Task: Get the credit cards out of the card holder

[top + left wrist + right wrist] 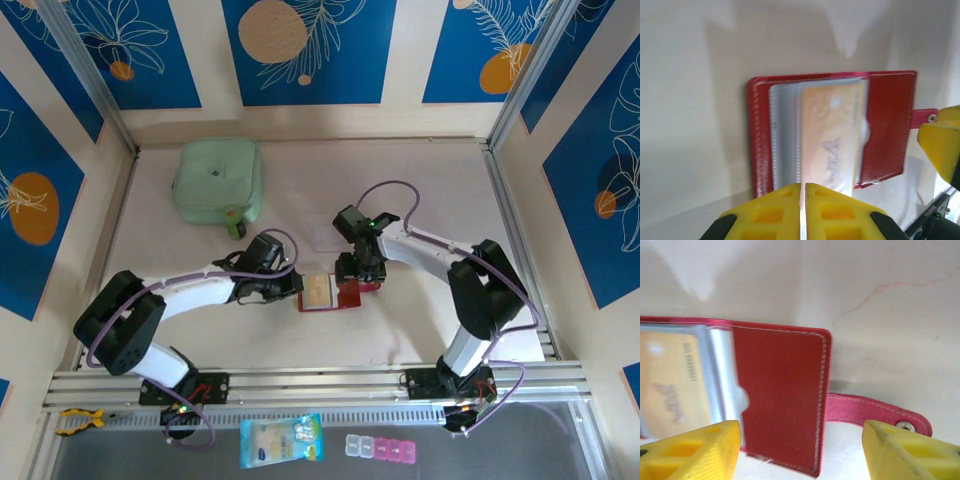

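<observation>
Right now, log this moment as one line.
left gripper shut at card holder edge | right gripper open over card holder | yellow card inside, not yet out

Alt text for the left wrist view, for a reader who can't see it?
An open red card holder lies flat on the pale table, a yellow-orange credit card showing in its clear pocket. The left gripper is shut at the holder's near edge, and one of the right gripper's fingers sits beside the closing tab.
</observation>
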`<action>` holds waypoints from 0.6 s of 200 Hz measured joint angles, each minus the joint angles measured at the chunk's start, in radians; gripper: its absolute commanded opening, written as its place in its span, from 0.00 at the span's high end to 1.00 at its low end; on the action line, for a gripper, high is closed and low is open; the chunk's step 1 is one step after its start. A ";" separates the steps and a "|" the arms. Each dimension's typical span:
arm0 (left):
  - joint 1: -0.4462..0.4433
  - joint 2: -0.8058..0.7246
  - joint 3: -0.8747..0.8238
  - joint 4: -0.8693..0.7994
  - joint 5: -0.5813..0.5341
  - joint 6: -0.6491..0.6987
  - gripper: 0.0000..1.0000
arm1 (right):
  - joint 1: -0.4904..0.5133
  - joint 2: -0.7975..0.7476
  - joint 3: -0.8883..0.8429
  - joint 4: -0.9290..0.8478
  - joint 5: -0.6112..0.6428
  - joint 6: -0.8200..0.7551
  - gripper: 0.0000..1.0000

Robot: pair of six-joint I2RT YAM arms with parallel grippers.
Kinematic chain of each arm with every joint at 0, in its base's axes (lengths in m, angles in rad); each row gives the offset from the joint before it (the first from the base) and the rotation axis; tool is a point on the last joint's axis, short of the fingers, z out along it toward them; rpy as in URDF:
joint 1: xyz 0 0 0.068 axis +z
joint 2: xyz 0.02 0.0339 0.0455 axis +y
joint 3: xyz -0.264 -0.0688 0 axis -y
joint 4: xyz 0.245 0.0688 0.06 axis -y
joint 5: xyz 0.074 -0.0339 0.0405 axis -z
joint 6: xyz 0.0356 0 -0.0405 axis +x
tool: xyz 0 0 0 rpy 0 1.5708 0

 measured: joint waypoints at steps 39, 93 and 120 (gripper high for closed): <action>0.000 0.001 0.024 0.005 0.007 0.008 0.91 | 0.000 -0.024 -0.001 0.050 -0.092 0.013 0.43; -0.021 0.067 0.045 0.008 0.030 0.008 0.95 | 0.000 -0.024 -0.066 0.197 -0.248 0.038 0.60; -0.029 0.090 0.051 0.008 0.035 0.008 0.96 | 0.000 -0.024 -0.092 0.252 -0.300 0.044 0.65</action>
